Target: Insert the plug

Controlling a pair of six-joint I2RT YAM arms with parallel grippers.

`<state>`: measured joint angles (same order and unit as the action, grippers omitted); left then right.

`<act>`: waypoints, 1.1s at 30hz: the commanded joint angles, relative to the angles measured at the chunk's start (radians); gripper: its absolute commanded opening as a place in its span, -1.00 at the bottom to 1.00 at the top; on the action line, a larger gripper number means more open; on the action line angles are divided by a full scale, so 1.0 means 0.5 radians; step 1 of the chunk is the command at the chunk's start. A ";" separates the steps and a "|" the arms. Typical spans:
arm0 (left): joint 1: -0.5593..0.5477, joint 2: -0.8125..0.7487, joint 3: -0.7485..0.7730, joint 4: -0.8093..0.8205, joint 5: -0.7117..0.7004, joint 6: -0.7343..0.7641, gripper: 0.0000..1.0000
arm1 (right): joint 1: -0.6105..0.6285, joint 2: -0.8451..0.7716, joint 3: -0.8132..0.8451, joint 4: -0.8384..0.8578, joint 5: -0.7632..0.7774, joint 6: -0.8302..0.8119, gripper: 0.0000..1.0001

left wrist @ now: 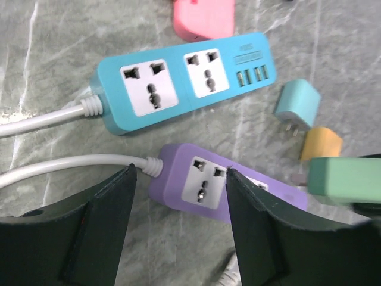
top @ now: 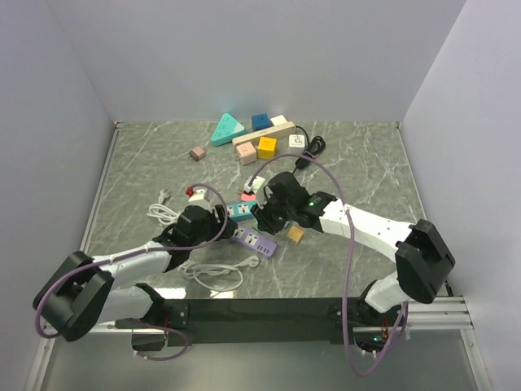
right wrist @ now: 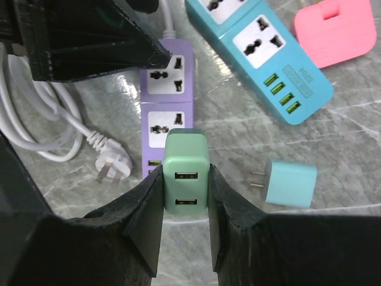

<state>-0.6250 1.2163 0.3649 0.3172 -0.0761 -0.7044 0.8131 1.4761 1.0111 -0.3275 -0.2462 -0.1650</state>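
My right gripper [right wrist: 185, 185] is shut on a green USB charger plug [right wrist: 186, 173] and holds it above the near socket of the purple power strip [right wrist: 167, 89]. The green plug also shows at the right edge of the left wrist view [left wrist: 348, 180]. My left gripper [left wrist: 180, 179] is open, its fingers [left wrist: 104, 208] on either side of the cable end of the purple strip [left wrist: 202, 185]; whether they touch it I cannot tell. In the top view the purple strip [top: 254, 240] lies between both grippers [top: 218, 224], [top: 265, 213].
A blue power strip [left wrist: 178, 80] lies beside the purple one. A pink adapter [right wrist: 336, 33], a light-blue plug [right wrist: 290, 182], an orange plug [left wrist: 321, 143] and a white cable with plug [right wrist: 110, 164] lie close by. Coloured blocks [top: 265, 147] and a black cable [top: 313, 147] sit at the back.
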 commanded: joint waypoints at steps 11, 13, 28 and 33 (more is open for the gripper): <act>0.008 -0.073 -0.042 -0.045 0.088 0.086 0.34 | 0.107 0.312 0.380 -0.367 0.106 -0.078 -1.00; 0.008 -0.055 -0.052 -0.018 0.091 0.086 0.34 | 0.107 0.324 0.395 -0.357 0.094 -0.084 -1.00; 0.008 0.169 0.000 -0.024 0.069 0.093 0.08 | 0.126 0.419 0.460 -0.345 0.063 -0.121 -1.00; 0.008 0.138 -0.009 -0.030 0.054 0.096 -0.01 | 0.132 0.423 0.454 -0.290 0.051 -0.121 -1.00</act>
<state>-0.6254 1.2831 0.3519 0.3279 -0.0257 -0.6739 0.8677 1.6783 1.2003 -0.5003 -0.2111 -0.2138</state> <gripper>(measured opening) 0.504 0.370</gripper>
